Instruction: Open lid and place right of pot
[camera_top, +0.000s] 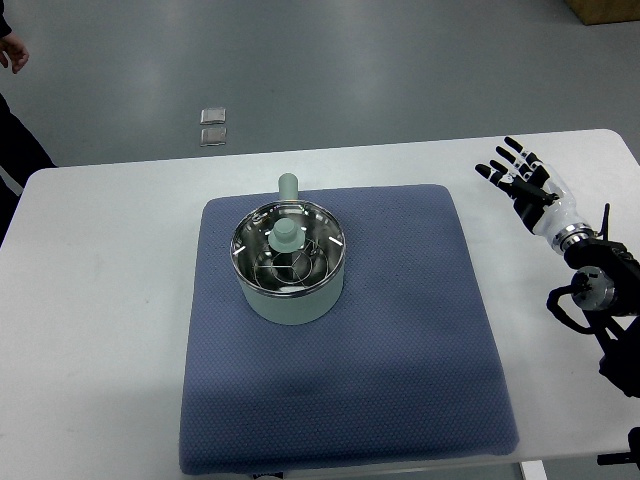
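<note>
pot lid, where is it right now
In the top view the lid sits on the pot, left of centre on the blue mat, well left of the open right hand.

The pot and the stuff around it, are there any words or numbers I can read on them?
No readable text anywhere in this view.
The pot: no words or numbers show; the lid has only shiny reflections.
The blue mat: plain, no label.
The right hand: open over the table, no readable print.
Two small squares on the floor: too small to tell.
</note>
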